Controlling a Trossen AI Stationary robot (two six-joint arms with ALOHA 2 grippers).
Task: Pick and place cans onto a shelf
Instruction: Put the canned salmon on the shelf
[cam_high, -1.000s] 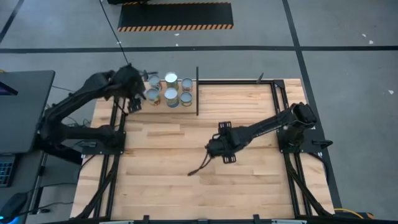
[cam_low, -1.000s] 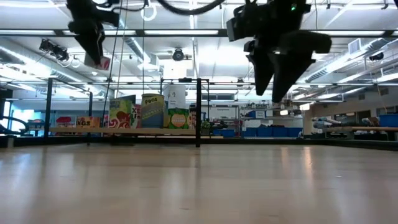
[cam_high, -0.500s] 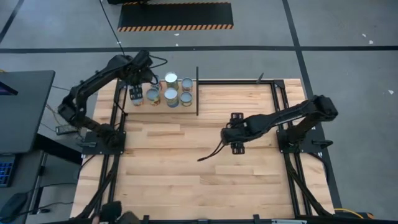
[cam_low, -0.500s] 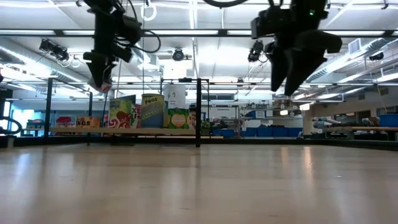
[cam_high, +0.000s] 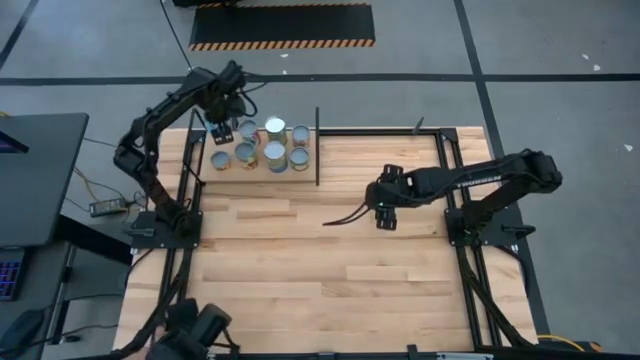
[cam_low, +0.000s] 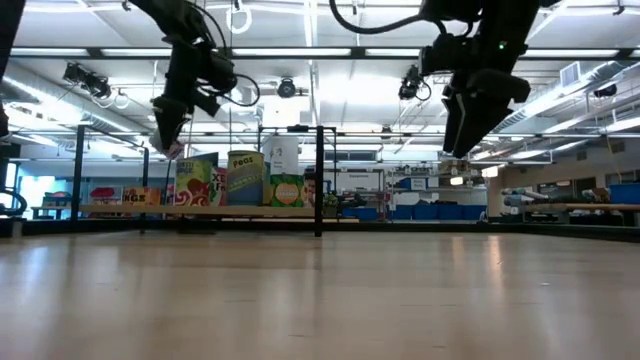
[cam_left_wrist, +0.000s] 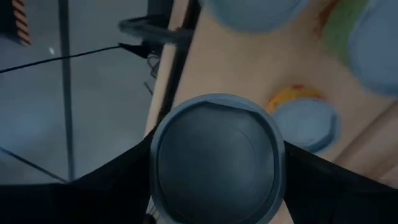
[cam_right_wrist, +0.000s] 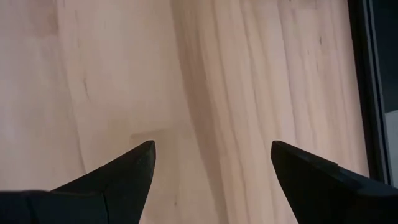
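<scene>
Seven cans stand on the shelf (cam_high: 262, 172) at the table's far left, among them a can (cam_high: 275, 128) with a bright top and a can (cam_high: 245, 152) beside my left gripper; they also show in the low view (cam_low: 243, 178). My left gripper (cam_high: 220, 145) is shut on an eighth can (cam_high: 220, 160), above the shelf's left end. In the low view this gripper (cam_low: 170, 143) hangs about level with the standing cans' tops. My right gripper (cam_high: 384, 212) is open and empty above the table's middle right; it also shows in the right wrist view (cam_right_wrist: 211, 162). My left gripper pinches the can's round side wall, just below its top rim (cam_left_wrist: 155, 152), between its two fingers, one on each side. The fingers come from above, slanting down. The can hangs upright, top up, its bottom (cam_low: 174, 152) clear of the shelf.
A tall black post (cam_high: 317, 145) stands at the shelf's right end. Black frame rails (cam_high: 445, 160) run along the table's edges. Bare plank tabletop (cam_high: 300, 270) fills the middle and near side. A monitor (cam_high: 35, 170) stands off the table's left.
My left gripper has carried the can toward the table's far edge, over the shelf's left end, and gone down toward it. My right gripper has moved toward the table's right and far edges, still open.
</scene>
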